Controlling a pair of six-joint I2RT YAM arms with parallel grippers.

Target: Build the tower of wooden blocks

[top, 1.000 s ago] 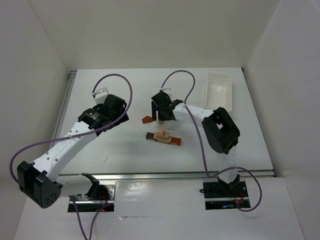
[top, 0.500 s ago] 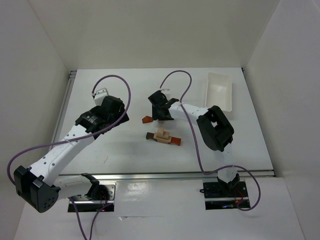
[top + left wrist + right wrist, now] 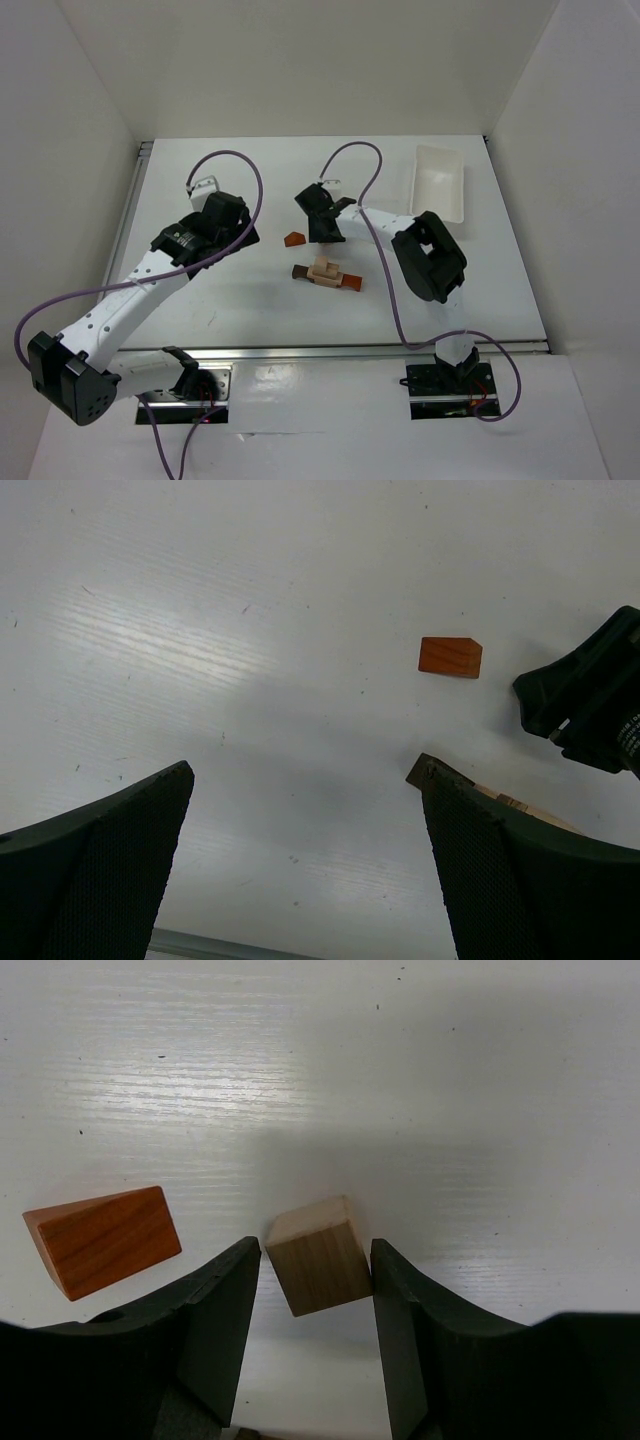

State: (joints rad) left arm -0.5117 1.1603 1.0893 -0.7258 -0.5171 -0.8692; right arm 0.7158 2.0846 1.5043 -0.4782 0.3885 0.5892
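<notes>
My right tool (image 3: 314, 1242) is clamped on a light tan cube (image 3: 320, 1260). The right finger meets one corner, the left finger meets a corner, and the cube sits skewed between them. At 9 o'clock from the cube in the right wrist view, a reddish-orange wedge (image 3: 102, 1240) lies on the white bench (image 3: 420, 1080), apart from the tool.

In the top view, the started stack (image 3: 327, 273) sits at 6 o'clock from this tool: a dark brown bar carrying tan blocks, with a reddish-orange piece (image 3: 352, 285) at its right end. A white tray (image 3: 438, 180) lies at 2 o'clock.

My left tool (image 3: 305, 770) is at 9 o'clock, with its fingers spread wide and nothing between them.
</notes>
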